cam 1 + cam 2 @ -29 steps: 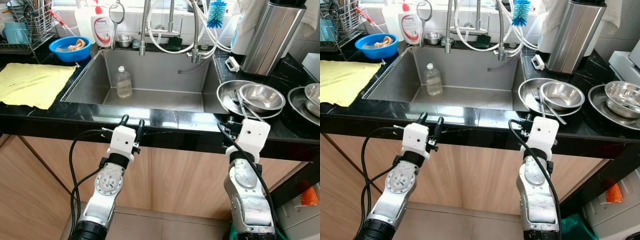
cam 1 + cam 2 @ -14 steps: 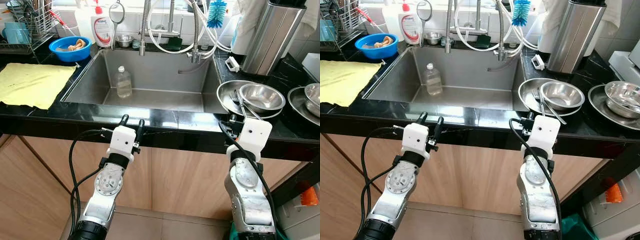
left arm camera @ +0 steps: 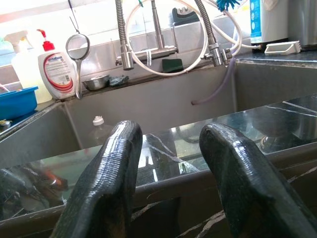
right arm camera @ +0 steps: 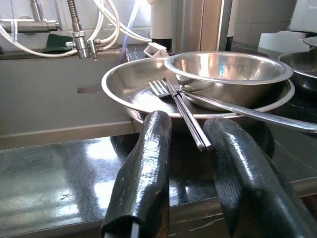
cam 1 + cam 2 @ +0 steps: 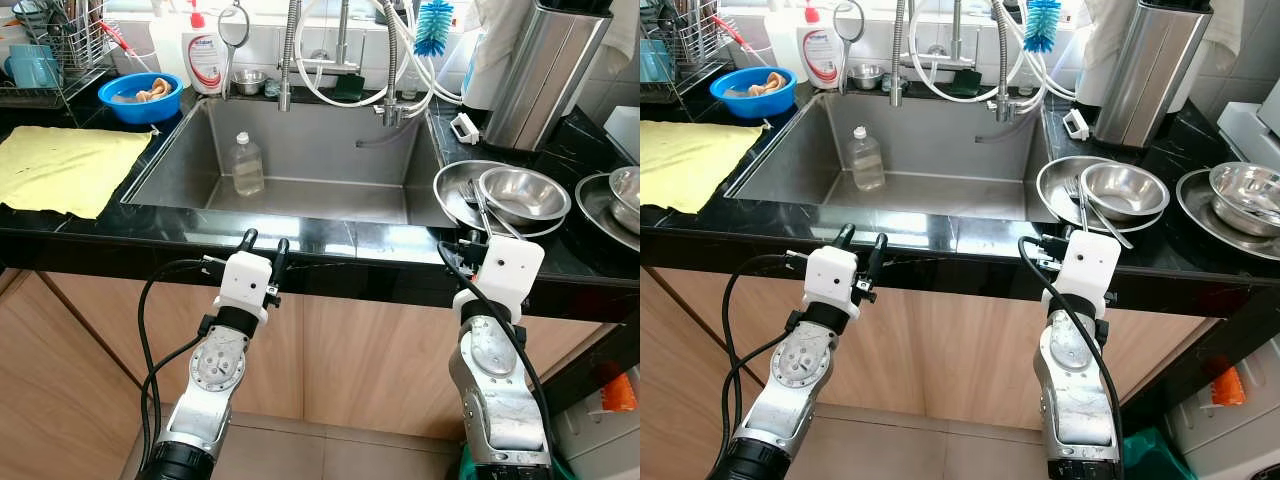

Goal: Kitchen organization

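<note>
Black counter [image 5: 330, 240], tools [image 5: 263, 246] below edge

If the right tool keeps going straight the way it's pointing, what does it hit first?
Probably the fork handles sticking out over the rim of the steel plate, right ahead of the open right tool; depth is uncertain.

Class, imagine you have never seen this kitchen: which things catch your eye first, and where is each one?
The steel sink fills the middle of the black counter, with a clear plastic bottle standing inside it. To its right sits a steel plate holding a bowl and a fork; a yellow cloth lies on the left. Below the counter edge, the left gripper and right gripper point toward it, fingers open.
</note>
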Robot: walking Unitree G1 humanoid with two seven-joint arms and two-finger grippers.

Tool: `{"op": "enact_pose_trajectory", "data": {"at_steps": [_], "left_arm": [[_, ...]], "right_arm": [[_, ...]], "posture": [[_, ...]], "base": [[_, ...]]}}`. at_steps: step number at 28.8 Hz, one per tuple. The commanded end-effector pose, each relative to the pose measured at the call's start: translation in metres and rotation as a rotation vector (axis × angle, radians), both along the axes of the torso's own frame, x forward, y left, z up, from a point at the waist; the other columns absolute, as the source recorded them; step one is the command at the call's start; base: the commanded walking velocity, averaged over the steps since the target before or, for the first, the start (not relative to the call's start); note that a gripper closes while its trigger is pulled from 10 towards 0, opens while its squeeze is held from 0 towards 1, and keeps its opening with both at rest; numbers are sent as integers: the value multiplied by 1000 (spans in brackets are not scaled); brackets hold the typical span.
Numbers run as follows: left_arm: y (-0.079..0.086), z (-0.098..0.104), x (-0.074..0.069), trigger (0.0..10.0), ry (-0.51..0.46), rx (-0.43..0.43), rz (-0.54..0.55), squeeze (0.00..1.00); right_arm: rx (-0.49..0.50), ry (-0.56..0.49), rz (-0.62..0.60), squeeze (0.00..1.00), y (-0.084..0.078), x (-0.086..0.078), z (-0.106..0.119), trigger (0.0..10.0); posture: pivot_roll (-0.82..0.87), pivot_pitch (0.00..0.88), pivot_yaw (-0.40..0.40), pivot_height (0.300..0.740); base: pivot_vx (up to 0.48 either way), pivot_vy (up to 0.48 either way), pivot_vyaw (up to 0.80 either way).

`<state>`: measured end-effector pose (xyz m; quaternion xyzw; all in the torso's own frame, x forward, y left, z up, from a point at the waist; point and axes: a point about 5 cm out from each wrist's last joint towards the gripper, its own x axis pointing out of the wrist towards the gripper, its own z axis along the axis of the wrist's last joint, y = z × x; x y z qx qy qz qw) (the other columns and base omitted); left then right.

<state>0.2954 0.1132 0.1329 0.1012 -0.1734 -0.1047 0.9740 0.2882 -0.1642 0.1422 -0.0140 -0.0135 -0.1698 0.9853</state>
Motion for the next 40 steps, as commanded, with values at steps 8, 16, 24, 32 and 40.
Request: {"op": "enact_pose_trajectory", "data": {"at_steps": [8,16,24,32,40], "left_arm": [[-2,-2,-1,10000,0,12,-8,0],[-3,-2,-1,10000,0,13,-13,0],[-4,-2,0,10000,1,11,-13,0],[-2,-2,1,10000,4,9,-2,0],[-2,-1,2,10000,3,11,2,0]], "right_arm": [[8,-38,20,0,1,3,9,0],[12,-59,36,0,3,4,13,0],[25,-169,114,0,14,6,31,10000],[-32,-177,374,0,43,14,37,10000],[-29,-84,516,0,57,32,33,10000]], "posture": [[-138,0,-42,706],[-141,0,-43,706],[-140,0,-45,706],[-145,0,-44,706],[-146,0,-39,706]], "base": [[0,0,0],[0,0,0],[0,0,0],[0,0,0],[0,0,0]]}}
